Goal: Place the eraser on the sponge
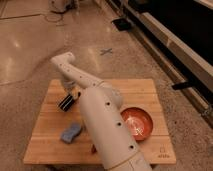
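Note:
The eraser (66, 103), a small black striped block, hangs tilted over the left part of the wooden table (140, 90). My gripper (71, 98) comes down from the white arm's elbow (63, 62) and is shut on the eraser's upper end. The sponge (71, 132), a light blue wavy pad, lies flat on the table nearer the front left, a short way below the eraser and apart from it. The thick white forearm (105, 130) hides the table's middle.
An orange bowl (136, 123) sits on the right half of the table. A dark red thing (93, 148) peeks out from beside the arm near the front edge. Speckled floor surrounds the table, and a dark counter (175, 35) runs along the right.

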